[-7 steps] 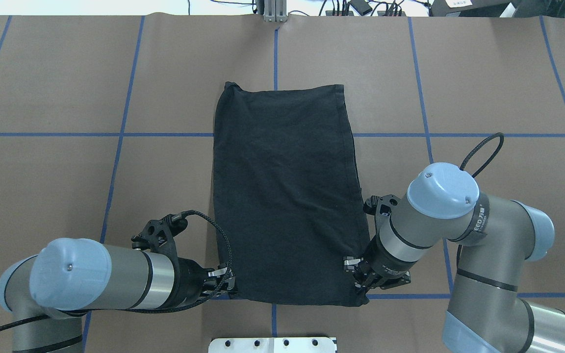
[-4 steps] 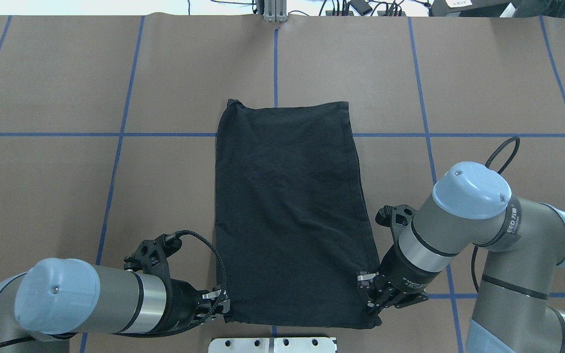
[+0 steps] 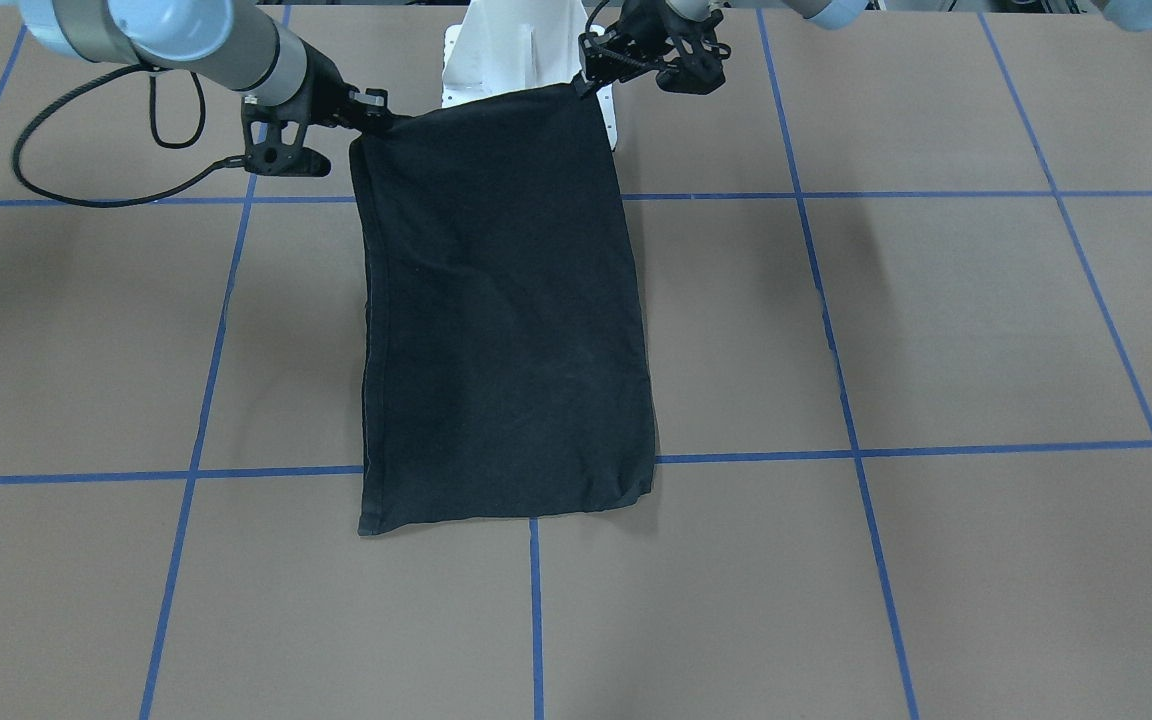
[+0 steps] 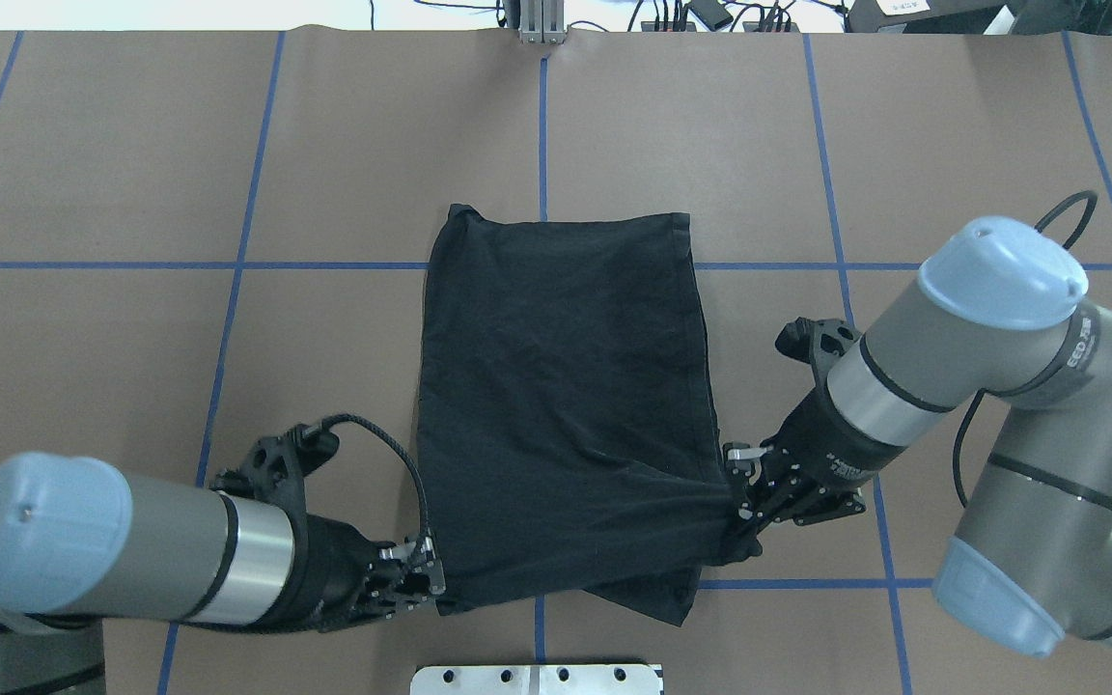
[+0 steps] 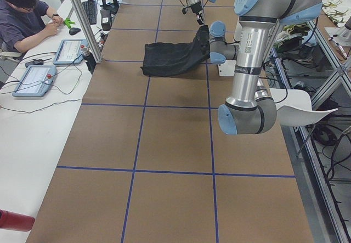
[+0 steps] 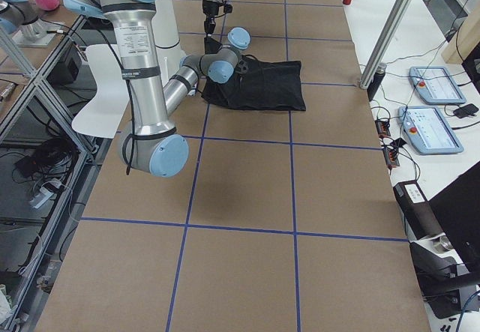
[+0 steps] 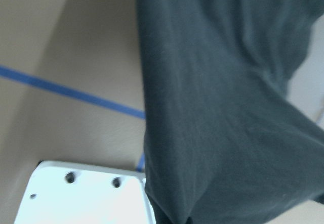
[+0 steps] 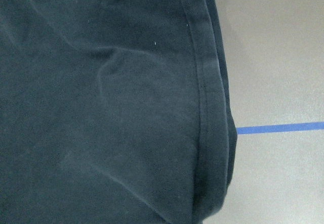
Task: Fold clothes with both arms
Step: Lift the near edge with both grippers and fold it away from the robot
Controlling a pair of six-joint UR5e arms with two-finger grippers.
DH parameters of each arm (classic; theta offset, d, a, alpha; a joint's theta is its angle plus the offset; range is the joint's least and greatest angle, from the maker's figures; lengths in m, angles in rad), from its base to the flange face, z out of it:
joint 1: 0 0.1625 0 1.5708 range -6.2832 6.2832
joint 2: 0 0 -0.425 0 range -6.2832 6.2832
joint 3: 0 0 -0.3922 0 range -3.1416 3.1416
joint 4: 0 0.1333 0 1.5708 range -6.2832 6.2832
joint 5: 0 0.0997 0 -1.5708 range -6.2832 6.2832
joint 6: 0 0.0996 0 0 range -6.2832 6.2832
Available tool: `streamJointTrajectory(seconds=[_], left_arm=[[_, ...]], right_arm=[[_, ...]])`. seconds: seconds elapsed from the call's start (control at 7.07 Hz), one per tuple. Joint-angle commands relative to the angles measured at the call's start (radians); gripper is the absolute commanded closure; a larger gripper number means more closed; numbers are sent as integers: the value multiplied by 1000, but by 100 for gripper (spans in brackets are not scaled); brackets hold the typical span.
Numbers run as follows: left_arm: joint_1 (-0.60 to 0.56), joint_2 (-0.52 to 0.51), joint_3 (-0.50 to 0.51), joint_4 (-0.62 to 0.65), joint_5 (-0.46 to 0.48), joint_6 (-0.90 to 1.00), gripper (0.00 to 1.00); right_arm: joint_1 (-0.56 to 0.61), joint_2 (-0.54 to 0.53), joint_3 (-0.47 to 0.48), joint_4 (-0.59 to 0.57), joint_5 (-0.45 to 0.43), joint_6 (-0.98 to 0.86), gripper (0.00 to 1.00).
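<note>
End effectors [image 4: 429, 579] [image 4: 744, 510] pinch rectangular, wrinkled black T-shirt [image 4: 556, 386]

We counted one T-shirt [image 4: 556, 386] on one table [image 4: 112, 174], two arms, the left arm [image 4: 160, 555] and the right arm [image 4: 942, 357], one white mount plate [image 4: 537, 679], and one person [image 5: 24, 12].

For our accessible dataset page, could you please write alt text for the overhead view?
A black T-shirt, folded into a long strip, lies on a brown table with blue grid lines. The left gripper and right gripper each pinch one near corner, holding that end up off the table.
</note>
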Motion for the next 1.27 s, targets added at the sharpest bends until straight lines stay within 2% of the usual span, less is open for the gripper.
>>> streamJointTrajectory(seconds=[0.0, 0.14, 0.42, 0.71, 1.13], left_arm=[[-162, -15, 25, -2, -72, 22, 100], [-207, -66, 86, 1, -67, 116, 100], [-323, -184, 254, 1, -70, 142, 100], [-380, -272, 412, -15, -67, 147, 100], [-434, -306, 525, -17, -63, 173, 100]], right_arm=[[99, 80, -51, 0, 6, -1, 100], [129, 135, -114, 0, 3, -2, 100], [162, 203, -177, 2, -1, -2, 100], [193, 275, -261, 0, -8, -2, 100], [242, 360, -477, 60, -9, -27, 100]])
